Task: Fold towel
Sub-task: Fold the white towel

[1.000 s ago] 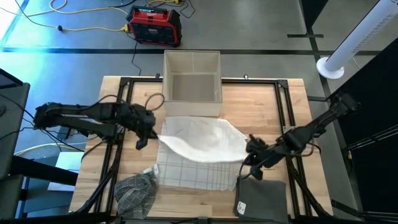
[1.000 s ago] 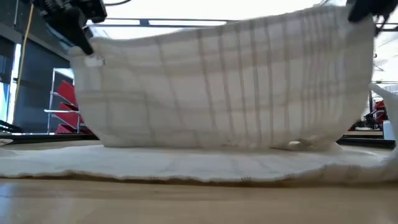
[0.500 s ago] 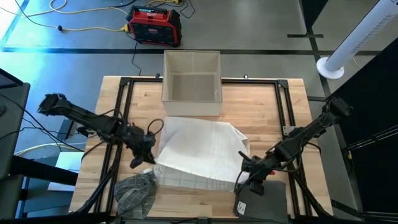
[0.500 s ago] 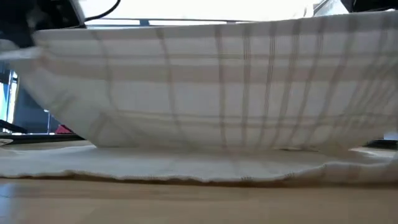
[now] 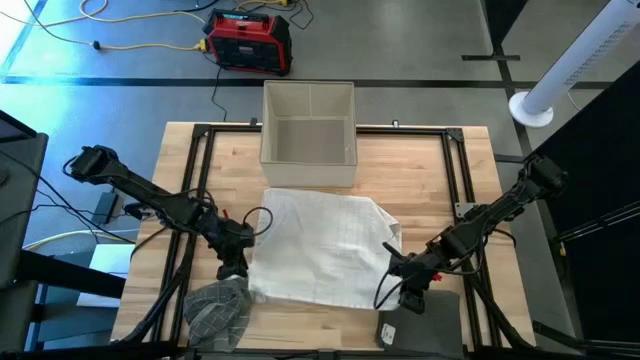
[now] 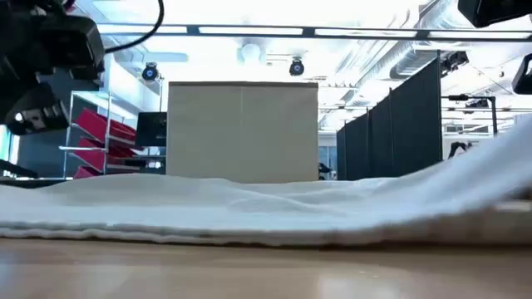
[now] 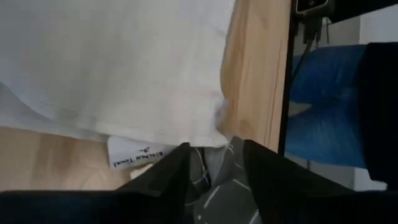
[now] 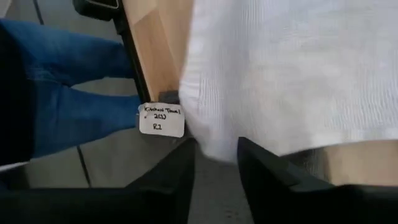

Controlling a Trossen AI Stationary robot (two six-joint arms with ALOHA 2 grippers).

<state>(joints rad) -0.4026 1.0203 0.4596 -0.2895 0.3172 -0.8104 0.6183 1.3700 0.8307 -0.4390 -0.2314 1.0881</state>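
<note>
The white towel with faint checks lies folded over on itself on the wooden table; it also shows in the low view. My left gripper is low at its near left corner, open, and the corner lies just ahead of the fingertips. My right gripper is low at the near right corner, open, and the corner reaches in between its fingers. In the low view the towel's right end stands a little higher than the rest. My right gripper's fingers stand on either side of the towel's near right corner, coming from the table's right side. I cannot tell whether they touch it.
A grey checked cloth lies at the near left, under my left gripper. A dark grey cloth with a white label lies at the near right. An open beige box stands at the far edge. A person's legs in blue trousers stand beyond the near edge.
Both grippers have gone toward the table's near edge and down, carrying the towel's raised edge with them. The lifted half has come over and now lies flat on the lower half, where before it hung as a curtain between the grippers.
</note>
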